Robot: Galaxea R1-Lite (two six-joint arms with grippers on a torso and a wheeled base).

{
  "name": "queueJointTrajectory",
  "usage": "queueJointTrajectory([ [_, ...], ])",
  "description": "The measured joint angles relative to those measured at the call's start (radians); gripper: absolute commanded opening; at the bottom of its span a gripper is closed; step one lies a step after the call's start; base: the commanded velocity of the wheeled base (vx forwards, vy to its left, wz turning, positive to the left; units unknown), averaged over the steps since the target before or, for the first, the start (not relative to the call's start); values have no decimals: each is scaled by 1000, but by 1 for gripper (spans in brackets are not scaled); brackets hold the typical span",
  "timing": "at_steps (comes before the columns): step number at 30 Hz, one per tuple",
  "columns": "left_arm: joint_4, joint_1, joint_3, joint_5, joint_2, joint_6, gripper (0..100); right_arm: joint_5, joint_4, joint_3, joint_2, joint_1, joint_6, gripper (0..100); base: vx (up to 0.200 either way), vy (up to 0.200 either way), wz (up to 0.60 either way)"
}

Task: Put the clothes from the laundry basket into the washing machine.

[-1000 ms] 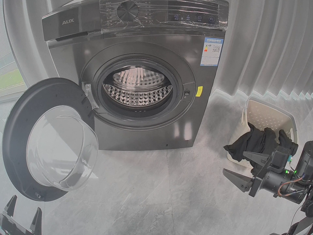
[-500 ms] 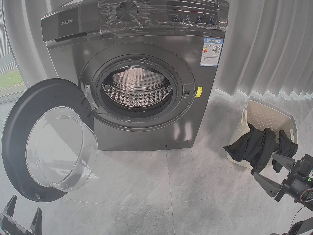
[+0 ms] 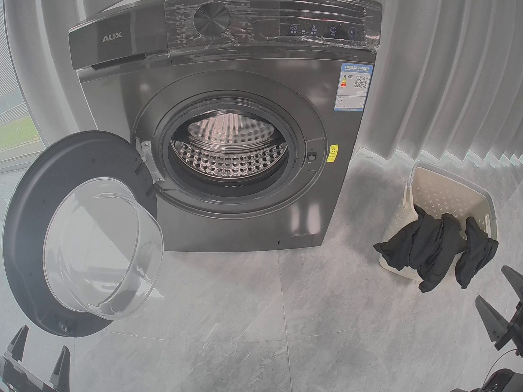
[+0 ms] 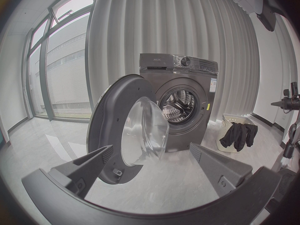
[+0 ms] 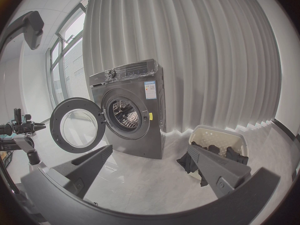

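the black clothes (image 3: 430, 243) hang over the front rim of the cream perforated plastic laundry basket (image 3: 452, 189), which stands on the floor to the right of the grey front-loading washing machine (image 3: 245, 77) with its round door (image 3: 38, 191) swung open, while the right gripper (image 3: 490, 284) near the basket and the left gripper (image 3: 43, 338) are both spread wide and hold nothing.

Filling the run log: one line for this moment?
door open; drum empty; black clothes over basket rim; left claw open; right claw open

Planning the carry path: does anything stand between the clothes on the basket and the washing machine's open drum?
Nothing visible does. The black clothes drape the laundry basket rim right of the washing machine; its door hangs open on the left.
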Motion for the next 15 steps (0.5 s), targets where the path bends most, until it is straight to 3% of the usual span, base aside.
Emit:
queueJointTrajectory([
  [5, 0, 0, 0, 0, 0, 0, 100, 9, 193, 0, -226, -50, -4, 100, 0, 0, 0],
  [15, 0, 0, 0, 0, 0, 0, 100, -10, 331, 0, -434, -182, -14, 100, 0, 0, 0],
])
